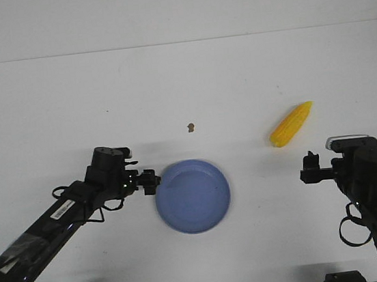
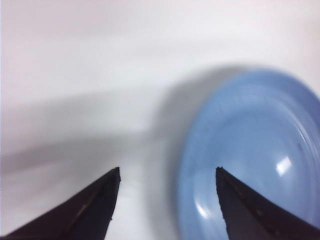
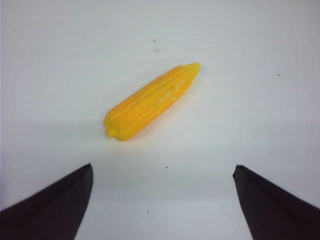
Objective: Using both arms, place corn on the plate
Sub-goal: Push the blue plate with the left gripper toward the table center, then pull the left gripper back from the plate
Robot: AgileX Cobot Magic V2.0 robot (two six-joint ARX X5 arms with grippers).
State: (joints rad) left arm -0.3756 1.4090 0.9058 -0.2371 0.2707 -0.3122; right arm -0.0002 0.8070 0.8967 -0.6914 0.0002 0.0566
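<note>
The yellow corn (image 1: 291, 125) lies on the white table to the right of centre, pointed tip away from me; it also shows in the right wrist view (image 3: 151, 101). The periwinkle-blue plate (image 1: 193, 196) sits empty at the centre front and fills one side of the left wrist view (image 2: 260, 155). My left gripper (image 1: 151, 181) is open and empty, its tips right at the plate's left rim, one finger over the rim. My right gripper (image 1: 310, 166) is open and empty, a short way in front of the corn and apart from it.
A small brown speck (image 1: 191, 127) lies on the table behind the plate. The table's far edge meets the white wall at the back.
</note>
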